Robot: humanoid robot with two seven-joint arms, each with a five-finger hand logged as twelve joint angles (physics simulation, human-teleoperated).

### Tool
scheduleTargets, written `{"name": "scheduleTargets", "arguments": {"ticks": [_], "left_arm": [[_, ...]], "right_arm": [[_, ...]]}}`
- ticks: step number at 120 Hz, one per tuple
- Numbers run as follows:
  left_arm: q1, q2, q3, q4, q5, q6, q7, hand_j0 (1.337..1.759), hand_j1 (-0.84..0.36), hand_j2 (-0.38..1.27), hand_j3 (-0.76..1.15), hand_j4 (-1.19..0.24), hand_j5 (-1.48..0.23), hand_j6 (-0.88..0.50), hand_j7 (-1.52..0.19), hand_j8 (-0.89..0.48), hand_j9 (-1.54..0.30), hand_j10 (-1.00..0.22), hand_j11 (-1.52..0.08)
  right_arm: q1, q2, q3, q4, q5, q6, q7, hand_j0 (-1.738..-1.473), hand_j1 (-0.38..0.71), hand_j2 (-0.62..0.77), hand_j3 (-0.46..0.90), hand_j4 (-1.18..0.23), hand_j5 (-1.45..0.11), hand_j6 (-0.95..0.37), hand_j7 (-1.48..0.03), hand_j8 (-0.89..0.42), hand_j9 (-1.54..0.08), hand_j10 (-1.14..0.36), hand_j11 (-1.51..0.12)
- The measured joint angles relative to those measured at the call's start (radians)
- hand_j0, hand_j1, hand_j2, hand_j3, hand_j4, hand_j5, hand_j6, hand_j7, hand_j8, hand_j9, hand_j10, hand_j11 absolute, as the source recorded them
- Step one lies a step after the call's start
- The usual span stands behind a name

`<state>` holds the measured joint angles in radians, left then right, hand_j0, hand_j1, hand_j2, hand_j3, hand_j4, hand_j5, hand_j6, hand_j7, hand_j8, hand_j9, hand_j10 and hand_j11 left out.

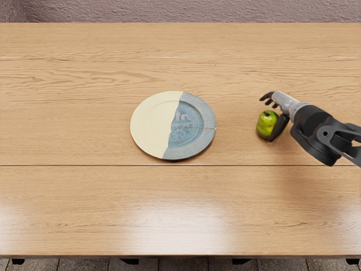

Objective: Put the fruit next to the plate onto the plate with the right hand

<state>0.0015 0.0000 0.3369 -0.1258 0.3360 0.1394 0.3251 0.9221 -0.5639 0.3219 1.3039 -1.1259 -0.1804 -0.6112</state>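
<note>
Table [180, 214]: right hand [280, 110] against green fruit [265, 123], apart from plate [152, 121].

We see the right arm [320, 135] at 3 o'clock: bulky, rounded dark grey shells, a pale silver cylindrical wrist [288, 104], and the right hand [280, 114] with slim black fingers [267, 98].

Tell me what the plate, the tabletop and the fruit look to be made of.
Plate: likely glazed ceramic, half cream, half grey-blue with a faint pattern. Tabletop: wood or veneer, with grain, plank seams and a satin sheen near the front. Fruit: a green apple by its look, glossy skin; real or plastic cannot be told.
</note>
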Motion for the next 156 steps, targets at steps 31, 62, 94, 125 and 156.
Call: {"name": "scheduleTargets", "arguments": {"ticks": [31,62,94,125,156], "left_arm": [[0.0,0.0,-0.001,0.0,0.0,0.0,0.0,1.658,0.34,0.0,0.0,-0.01,-0.01,-0.01,-0.01,-0.01,-0.01,-0.01,-0.01],[0.0,0.0,0.0,0.0,0.0,0.0,0.0,1.658,0.34,0.0,0.0,-0.01,-0.01,-0.01,-0.01,-0.01,-0.01,-0.01,-0.01],[0.0,0.0,0.0,0.0,0.0,0.0,0.0,1.658,0.34,0.0,0.0,-0.01,-0.01,-0.01,-0.01,-0.01,-0.01,-0.01,-0.01],[0.0,0.0,0.0,0.0,0.0,0.0,0.0,1.658,0.34,0.0,0.0,-0.01,-0.01,-0.01,-0.01,-0.01,-0.01,-0.01,-0.01],[0.0,0.0,0.0,0.0,0.0,0.0,0.0,1.658,0.34,0.0,0.0,-0.01,-0.01,-0.01,-0.01,-0.01,-0.01,-0.01,-0.01]], "right_arm": [[-0.005,0.007,-0.005,0.0,0.021,0.001,0.0,-1.657,-0.01,-0.06,0.0,-0.3,-0.4,-0.31,-0.39,-0.3,-0.39,-0.3,-0.39],[-0.017,0.011,-0.006,0.0,0.026,0.002,0.0,-1.658,0.05,-0.07,0.0,-0.34,-0.44,-0.34,-0.44,-0.34,-0.44,-0.34,-0.44],[-0.02,0.009,-0.003,0.0,0.051,0.003,0.0,-1.657,0.12,-0.07,0.0,-0.41,-0.53,-0.41,-0.53,-0.4,-0.53,-0.41,-0.53],[-0.02,0.009,-0.002,0.0,0.056,0.005,0.0,-1.655,0.13,-0.1,0.0,-0.47,-0.63,-0.37,-0.62,-0.34,-0.63,-0.43,-0.63],[-0.014,0.01,0.018,0.0,0.065,0.005,0.0,-1.655,0.13,-0.02,0.0,-0.49,-0.65,-0.39,-0.64,-0.34,-0.65,-0.42,-0.65]]}}
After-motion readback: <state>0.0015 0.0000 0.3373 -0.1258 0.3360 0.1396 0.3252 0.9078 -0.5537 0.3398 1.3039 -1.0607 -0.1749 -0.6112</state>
